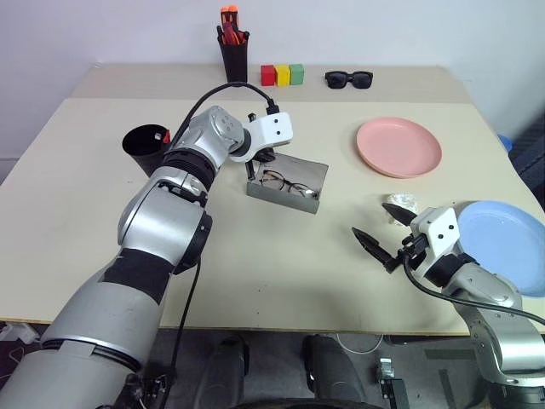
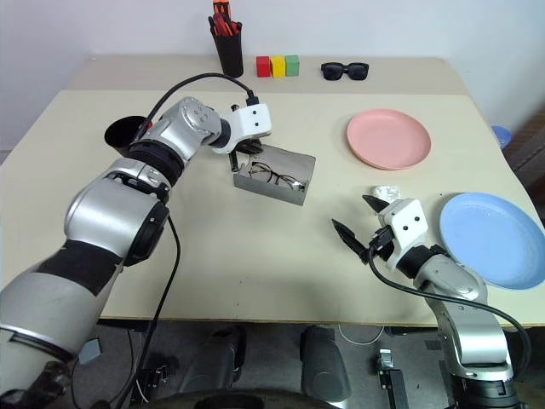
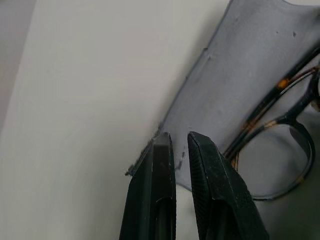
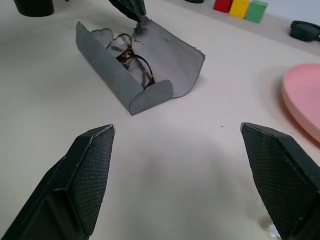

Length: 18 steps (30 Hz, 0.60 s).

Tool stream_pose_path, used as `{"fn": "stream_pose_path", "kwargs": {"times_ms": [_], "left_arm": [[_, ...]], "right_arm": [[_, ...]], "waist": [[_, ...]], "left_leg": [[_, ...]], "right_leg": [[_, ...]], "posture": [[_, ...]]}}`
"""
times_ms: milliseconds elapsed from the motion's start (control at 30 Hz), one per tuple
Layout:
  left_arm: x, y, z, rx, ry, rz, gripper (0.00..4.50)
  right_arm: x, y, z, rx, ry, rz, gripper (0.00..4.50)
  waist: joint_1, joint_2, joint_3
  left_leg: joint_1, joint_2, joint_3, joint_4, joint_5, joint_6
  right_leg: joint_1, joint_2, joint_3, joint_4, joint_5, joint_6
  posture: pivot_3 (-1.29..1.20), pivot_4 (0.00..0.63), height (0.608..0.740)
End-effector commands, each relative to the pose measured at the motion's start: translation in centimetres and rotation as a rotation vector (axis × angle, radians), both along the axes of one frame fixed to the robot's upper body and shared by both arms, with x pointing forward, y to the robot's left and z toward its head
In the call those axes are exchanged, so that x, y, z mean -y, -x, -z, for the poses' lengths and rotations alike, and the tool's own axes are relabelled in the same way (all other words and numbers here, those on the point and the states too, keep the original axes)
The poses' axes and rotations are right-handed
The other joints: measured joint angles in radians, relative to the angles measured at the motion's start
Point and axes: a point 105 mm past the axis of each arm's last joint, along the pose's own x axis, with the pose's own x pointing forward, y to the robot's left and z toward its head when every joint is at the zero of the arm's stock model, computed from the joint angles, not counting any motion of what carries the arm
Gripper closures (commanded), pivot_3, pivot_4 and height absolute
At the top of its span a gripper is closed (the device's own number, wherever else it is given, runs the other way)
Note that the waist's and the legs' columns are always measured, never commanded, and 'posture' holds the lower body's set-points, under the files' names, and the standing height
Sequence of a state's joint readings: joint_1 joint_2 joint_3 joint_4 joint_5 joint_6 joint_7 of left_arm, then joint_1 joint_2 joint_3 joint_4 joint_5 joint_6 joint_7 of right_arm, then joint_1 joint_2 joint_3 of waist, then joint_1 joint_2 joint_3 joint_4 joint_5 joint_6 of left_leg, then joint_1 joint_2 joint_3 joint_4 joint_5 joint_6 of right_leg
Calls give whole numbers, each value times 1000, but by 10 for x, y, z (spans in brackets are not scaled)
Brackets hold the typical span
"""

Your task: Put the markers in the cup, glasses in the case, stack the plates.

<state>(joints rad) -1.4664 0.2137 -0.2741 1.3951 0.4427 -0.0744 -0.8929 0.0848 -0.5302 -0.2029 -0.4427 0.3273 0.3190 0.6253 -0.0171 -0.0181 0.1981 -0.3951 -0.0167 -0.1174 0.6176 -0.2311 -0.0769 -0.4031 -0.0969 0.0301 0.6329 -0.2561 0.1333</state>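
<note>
The wire-frame glasses (image 1: pixel 285 185) lie inside the open grey case (image 1: pixel 288 185) at table centre. The left gripper (image 3: pixel 176 150), jaws nearly shut, is at the lid's far-left edge. Advice: swing the lid over slowly. The right gripper (image 1: pixel 381 228) is spread wide, empty.

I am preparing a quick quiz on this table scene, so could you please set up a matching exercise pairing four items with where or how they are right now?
Items:
1. glasses
2. pink plate
3. left gripper
4. right gripper

States:
A. open, above bare table
B. shut, at the lid edge of the case
C. lying inside the open case
D. alone on the table, not stacked

Pairs: 1-C, 2-D, 3-B, 4-A
</note>
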Motion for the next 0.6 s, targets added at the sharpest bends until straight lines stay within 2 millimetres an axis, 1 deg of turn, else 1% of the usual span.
{"fn": "stream_pose_path", "kwargs": {"times_ms": [33,133,267,333,400,433,467,533,600], "left_arm": [[6,-5,-31,91,91,2,4019],[2,-14,-43,182,169,-86,4019],[0,-24,-46,255,231,-212,4019],[1,-25,-47,266,242,-238,4019],[5,-27,-48,322,178,-255,4019],[8,-27,-48,361,99,-233,4019],[11,-27,-47,376,64,-222,4019],[13,-26,-43,361,15,-219,4019],[14,-26,-43,377,-43,-212,4019]], "right_arm": [[-1,0,-9,39,13,-18,376],[-3,0,-10,38,12,-23,376],[-5,-1,-11,40,11,-27,376],[-5,-2,-11,41,9,-29,376],[-6,-3,-12,42,9,-32,376],[-6,-3,-12,42,10,-33,376],[-6,-4,-12,42,10,-35,376],[-7,-7,-13,43,13,-43,376],[-8,-8,-15,44,16,-50,376]], "waist": [[1,0,0],[1,0,0],[1,0,0],[2,0,0],[1,0,0],[1,0,0],[1,0,0],[1,0,0],[1,0,0]], "left_leg": [[0,0,0,0,0,0],[0,0,0,0,0,0],[0,0,0,1,0,0],[0,0,0,2,0,0],[0,0,0,2,0,0],[0,0,0,2,0,0],[0,0,0,2,0,0],[0,0,0,2,0,0],[0,0,0,2,0,0]], "right_leg": [[0,0,0,0,0,0],[0,0,0,0,0,0],[0,0,0,1,0,0],[0,0,0,1,0,0],[0,0,0,1,0,0],[0,0,0,1,0,0],[0,0,0,1,0,0],[0,0,0,1,0,0],[0,0,0,2,0,0]], "posture": [[0,150,740],[0,150,740],[0,150,740],[0,150,740],[0,150,740],[0,150,740],[0,150,740],[0,150,740],[0,150,740]]}}
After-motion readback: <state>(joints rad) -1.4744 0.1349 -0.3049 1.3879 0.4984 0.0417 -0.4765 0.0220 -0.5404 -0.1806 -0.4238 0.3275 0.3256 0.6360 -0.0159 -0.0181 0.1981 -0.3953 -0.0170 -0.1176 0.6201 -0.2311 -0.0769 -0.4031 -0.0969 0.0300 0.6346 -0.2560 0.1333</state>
